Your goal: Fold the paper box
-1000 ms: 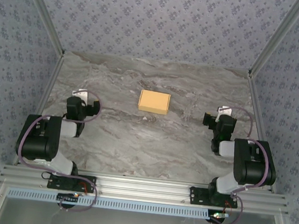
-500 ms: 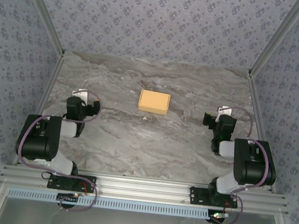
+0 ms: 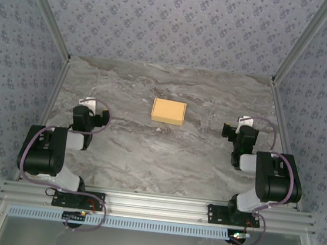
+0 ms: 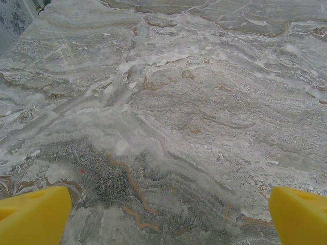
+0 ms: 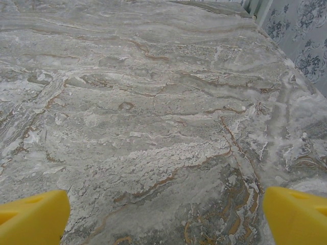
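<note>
- Since nothing had moved over the last second, the marble-patterned table (image 3: 165,158) looked just as before.
- Both arms stayed parked at the near corners, well apart from the work.
- The paper box (image 3: 169,111) lay untouched at mid-table toward the far side, a small flat rectangle.
- The left tool (image 4: 167,214) and right tool (image 5: 166,214) were spread wide, pinching nothing. By my judgement, folding had either finished or not begun.

Marble table (image 3: 148,156), paper box (image 3: 169,111) lying flat
</note>
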